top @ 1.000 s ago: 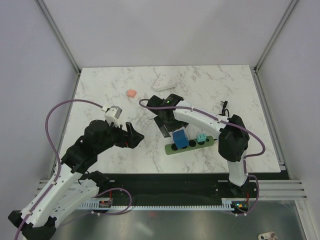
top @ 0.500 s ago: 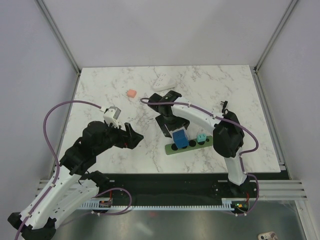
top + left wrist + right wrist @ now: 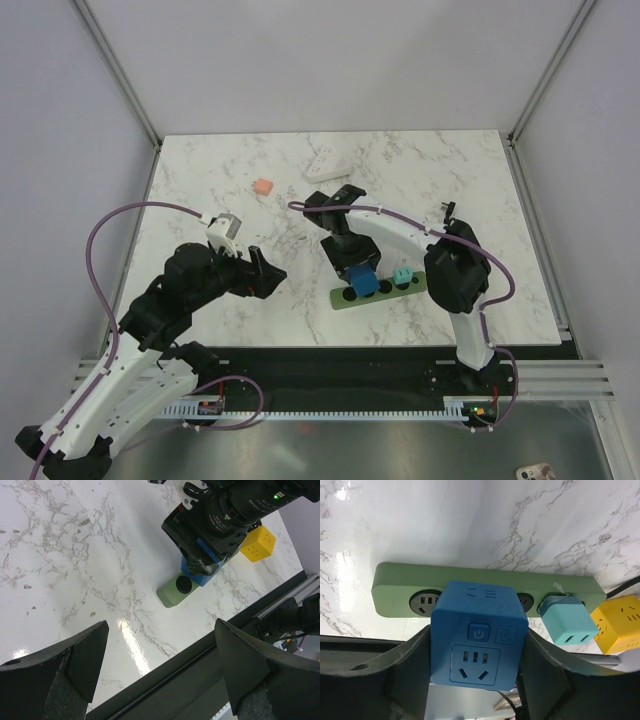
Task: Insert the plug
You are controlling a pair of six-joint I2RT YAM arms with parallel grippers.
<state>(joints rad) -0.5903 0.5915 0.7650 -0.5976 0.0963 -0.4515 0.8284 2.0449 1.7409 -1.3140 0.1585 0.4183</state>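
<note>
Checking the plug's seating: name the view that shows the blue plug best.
Right wrist: the blue plug is large in mid-frame, socket face clear. Top external shows only a small blue patch; left wrist, only a partly hidden sliver.

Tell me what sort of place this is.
Probably a robot test cell: a marble-patterned table boxed in by plain white walls and metal frame posts, with a green power strip on it.
</note>
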